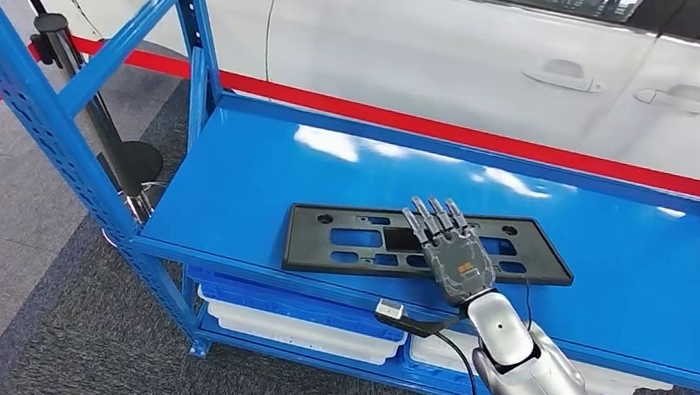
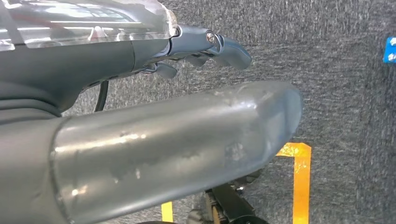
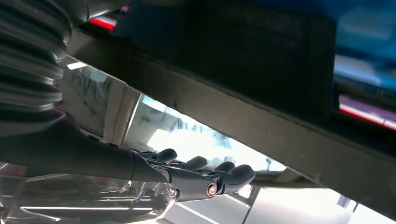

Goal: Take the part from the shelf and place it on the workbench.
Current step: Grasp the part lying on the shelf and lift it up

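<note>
Black plate: flat on the top board of the blue shelf, long side parallel to the front edge and lying toward that edge. Within reach from the front, not yet lifted.

Right hand: extended over the front edge, palm down, above the right-centre portion of the plate. Fingers straight and spread, gripping nothing. Contact with the plate surface: cannot tell from the head view. In the right wrist view, fingers slightly curved, close to the plate's dark body.

Probable reason for the flat posture: a thin plate lying flush gives no edge to pinch from above, so sliding toward the front edge or hooking a cut-out appears intended.

Left hand: hanging over grey carpet, fingers loosely curled, nothing held.

White bins: on the lower level, under the front edge.
</note>
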Controlling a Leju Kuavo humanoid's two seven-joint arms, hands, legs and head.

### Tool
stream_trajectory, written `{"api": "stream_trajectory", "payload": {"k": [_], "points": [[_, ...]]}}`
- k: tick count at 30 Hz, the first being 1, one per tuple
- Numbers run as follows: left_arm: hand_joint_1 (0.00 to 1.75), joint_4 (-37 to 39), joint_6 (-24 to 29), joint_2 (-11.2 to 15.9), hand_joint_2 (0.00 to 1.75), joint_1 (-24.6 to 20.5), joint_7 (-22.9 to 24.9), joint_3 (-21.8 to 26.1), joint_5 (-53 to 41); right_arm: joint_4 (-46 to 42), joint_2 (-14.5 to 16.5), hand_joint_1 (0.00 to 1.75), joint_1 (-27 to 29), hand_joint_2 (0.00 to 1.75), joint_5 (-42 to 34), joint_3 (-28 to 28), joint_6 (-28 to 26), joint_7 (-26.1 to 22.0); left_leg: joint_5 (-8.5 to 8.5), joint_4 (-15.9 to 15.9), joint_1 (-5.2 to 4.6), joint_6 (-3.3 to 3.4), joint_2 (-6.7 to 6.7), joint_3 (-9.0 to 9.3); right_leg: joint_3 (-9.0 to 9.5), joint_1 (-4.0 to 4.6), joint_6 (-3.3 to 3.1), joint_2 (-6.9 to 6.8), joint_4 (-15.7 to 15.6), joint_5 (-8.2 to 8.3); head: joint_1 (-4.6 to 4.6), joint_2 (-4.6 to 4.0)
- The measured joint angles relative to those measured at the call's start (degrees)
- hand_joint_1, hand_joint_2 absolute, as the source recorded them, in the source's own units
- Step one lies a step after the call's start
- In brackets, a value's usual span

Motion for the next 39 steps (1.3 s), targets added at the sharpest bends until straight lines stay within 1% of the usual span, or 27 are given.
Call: {"api": "stream_trajectory", "payload": {"k": [1,2,4,5,6,7,10,12,14,15,16,17,18,20,21,22,24,25,27,30,31,32,33,34,36,37,39], "points": [[0.0,0.0,0.0,0.0,0.0,-0.01,-0.03,0.11,-0.01,0.66,0.22,0.0,-0.03,1.75,0.02,-0.13,-0.01,-0.02,-0.04,0.0,-0.02,0.01,-0.08,0.06,-0.55,-0.01,-0.05,0.01,0.77,0.49,0.0,0.0],[0.0,0.0,0.0,0.0,0.0,-0.01,-0.03,0.19,-0.02,1.13,0.42,0.0,-0.07,1.75,0.03,-0.25,-0.01,-0.02,-0.1,0.01,-0.04,-0.02,-0.15,0.17,-0.12,0.0,-0.19,0.01,-0.46,1.89,0.0,0.0],[0.0,0.0,0.0,-0.01,0.0,-0.02,-0.03,0.25,-0.09,1.73,0.81,0.0,-0.4,1.75,0.04,-0.52,-0.02,-0.02,-0.3,0.0,-0.07,-0.18,-0.23,0.45,3.12,0.14,-0.84,-0.15,-7.75,6.04,0.0,0.0],[0.0,0.0,-0.01,-0.04,0.0,-0.05,-0.03,0.25,-0.13,1.92,1.05,0.0,-0.64,1.75,0.05,-0.6,-0.02,-0.02,-0.42,0.05,-0.17,-0.37,-0.22,0.47,4.64,0.36,-1.18,-0.31,-11.14,7.26,0.0,0.0],[0.0,0.0,-0.01,-0.07,0.0,-0.08,-0.04,0.26,-0.18,2.11,1.3,0.0,-0.9,1.75,0.08,-0.66,0.02,-0.01,-0.49,0.07,-0.23,-0.63,-0.2,0.39,5.71,0.58,-1.42,-0.48,-13.63,7.87,-0.01,0.0],[0.0,0.0,-0.02,-0.09,0.0,-0.1,-0.05,0.27,-0.23,2.3,1.57,0.0,-1.09,1.75,0.15,-0.7,0.13,0.02,-0.52,0.03,-0.25,-0.94,-0.16,0.27,6.08,0.81,-1.54,-0.57,-14.65,7.72,-0.01,0.0],[0.0,-0.01,-0.02,-0.07,0.0,-0.12,-0.07,0.36,-0.63,2.86,2.07,0.0,-1.38,1.75,0.42,-1.06,0.63,0.34,-0.92,0.18,-0.22,-2.03,0.07,0.21,6.42,0.7,-1.87,-0.49,-15.69,7.76,-0.01,0.0],[0.0,-0.02,-0.04,-0.03,0.0,-0.17,-0.08,0.46,-0.91,3.38,2.11,0.0,-1.63,1.75,0.38,-1.4,0.89,0.5,-3.22,3.64,-0.22,-2.55,0.24,-1.21,6.86,0.43,-2.35,-0.67,-16.28,7.97,-0.02,0.0],[0.0,-0.02,-0.08,-0.03,0.0,-0.14,-0.09,0.59,-1.06,4.08,2.1,0.0,-1.77,1.75,0.13,-1.75,1.01,0.55,-6.86,10.87,-0.15,-2.86,0.33,-4.63,6.99,0.6,-2.64,-0.84,-16.32,7.9,-0.02,0.0],[0.0,-0.02,-0.09,-0.02,0.0,-0.07,-0.09,0.66,-1.1,4.44,2.09,0.0,-1.78,1.75,-0.05,-1.94,1.05,0.56,-8.01,14.14,-0.13,-2.97,0.34,-6.25,7.01,0.68,-2.71,-0.87,-16.3,7.86,-0.02,0.0],[0.0,-0.02,-0.09,-0.01,0.0,0.01,-0.09,0.74,-1.15,4.75,2.09,0.0,-1.81,1.75,-0.2,-2.13,1.1,0.56,-8.02,15.6,-0.14,-3.02,0.35,-7.03,7.07,0.73,-2.74,-0.87,-16.28,7.83,-0.02,0.0],[0.0,-0.02,-0.09,0.01,0.0,0.06,-0.09,0.85,-1.18,5.04,2.09,0.0,-1.85,1.75,-0.33,-2.32,1.15,0.56,-6.93,14.89,-0.14,-3.01,0.36,-6.75,7.15,0.75,-2.74,-0.83,-16.24,7.8,-0.02,0.0],[0.0,-0.02,-0.09,0.02,0.0,0.07,-0.09,0.97,-1.2,5.31,2.09,0.0,-1.91,1.75,-0.43,-2.45,1.21,0.56,-5.03,12.11,-0.14,-2.93,0.36,-5.45,7.25,0.76,-2.69,-0.79,-16.2,7.75,-0.02,0.0],[0.0,-0.02,-0.09,0.04,0.0,-0.02,-0.09,1.23,-1.27,5.72,2.09,0.0,-2.06,1.75,-0.51,-2.69,1.31,0.55,-1.43,4.22,-0.21,-2.52,0.23,-1.7,7.35,0.87,-2.39,-0.66,-15.93,7.56,-0.02,0.0],[0.0,-0.02,-0.09,0.04,0.0,-0.06,-0.08,1.35,-1.33,5.91,2.09,0.08,-2.13,1.75,-0.54,-2.84,1.39,0.54,-0.52,1.51,-0.28,-2.2,0.16,-0.5,7.34,0.96,-2.16,-0.56,-15.77,7.47,-0.02,0.0],[0.0,-0.02,-0.11,0.03,0.0,-0.06,-0.08,1.45,-1.42,6.09,2.09,0.51,-2.19,1.75,-0.61,-3.02,1.56,0.54,-0.22,0.09,-0.36,-1.88,0.1,0.07,7.31,1.01,-1.9,-0.48,-15.66,7.43,-0.01,0.0],[0.0,-0.02,-0.23,0.01,0.0,0.0,-0.07,1.62,-1.64,6.52,2.09,1.38,-2.26,1.75,-0.97,-3.39,2.29,0.51,-0.05,-0.31,-0.46,-1.14,0.15,0.11,7.29,1.01,-1.3,-0.39,-15.69,7.5,-0.01,0.0],[0.0,-0.02,-0.32,-0.01,0.0,0.0,-0.08,1.67,-1.77,6.75,2.11,1.74,-2.26,1.75,-1.22,-3.56,2.81,0.43,0.17,-0.51,-0.4,-0.75,0.19,0.22,7.21,0.92,-0.98,-0.37,-15.5,7.32,-0.01,0.0],[0.0,-0.02,-0.51,-0.03,0.0,-0.1,-0.09,1.77,-2.05,7.26,2.19,1.75,-2.22,1.75,-1.85,-3.92,3.88,0.02,0.67,-0.94,-0.19,0.01,0.25,0.36,6.08,0.7,-0.41,-0.24,-12.89,5.4,0.0,0.0],[0.0,-0.02,-0.77,-0.01,0.0,-0.09,-0.08,2.06,-2.27,8.09,2.47,1.75,-1.94,1.75,-2.83,-4.5,4.87,-0.73,0.91,-0.96,-0.16,0.36,0.21,0.03,1.42,0.22,0.13,0.01,-2.57,0.37,0.0,0.0],[0.0,-0.02,-0.84,-0.01,0.0,-0.05,-0.08,2.15,-2.31,8.34,2.57,1.75,-1.79,1.75,-3.04,-4.64,5.02,-0.88,0.91,-0.92,-0.17,0.35,0.2,-0.02,0.43,0.07,0.23,0.03,-0.42,-0.01,0.0,0.0],[0.0,-0.02,-0.89,-0.01,0.0,-0.03,-0.07,2.2,-2.34,8.5,2.66,1.75,-1.71,1.75,-3.21,-4.74,5.09,-0.98,0.88,-0.86,-0.17,0.32,0.19,-0.02,0.43,-0.04,0.26,0.03,-0.41,0.73,0.0,0.0],[0.0,-0.02,-0.92,-0.01,0.0,-0.03,-0.07,2.25,-2.37,8.62,2.76,1.75,-1.71,1.75,-3.34,-4.83,5.16,-1.09,0.84,-0.81,-0.16,0.25,0.19,0.05,1.53,-0.13,0.2,0.02,-2.64,2.42,0.0,0.0],[0.0,-0.02,-0.96,-0.02,0.0,-0.05,-0.07,2.31,-2.39,8.72,2.88,1.75,-1.76,1.75,-3.44,-4.91,5.2,-1.19,0.76,-0.76,-0.16,0.13,0.18,0.14,3.38,-0.17,0.04,-0.07,-6.39,4.54,0.0,0.0],[0.0,-0.02,-1.0,-0.07,0.0,-0.1,-0.07,2.49,-2.43,8.87,3.46,1.75,-1.99,1.75,-3.55,-5.13,5.28,-1.4,0.63,-0.63,-0.34,-0.42,0.21,0.14,6.69,0.11,-0.39,-0.34,-13.2,6.97,-0.01,0.0],[0.0,-0.02,-1.01,-0.09,0.0,-0.11,-0.07,2.6,-2.45,8.93,3.93,1.75,-2.1,1.75,-3.57,-5.25,5.28,-1.48,0.63,-0.6,-0.41,-0.76,0.27,0.07,7.42,0.3,-0.57,-0.41,-14.95,7.24,-0.01,0.0],[0.0,-0.02,-1.01,-0.11,0.0,-0.12,-0.08,2.8,-2.56,9.07,4.99,1.75,-2.24,1.75,-3.62,-5.56,5.3,-1.56,0.75,-0.75,-0.41,-1.53,0.44,0.02,7.49,0.51,-0.91,-0.27,-15.67,7.07,-0.02,0.0]]}}
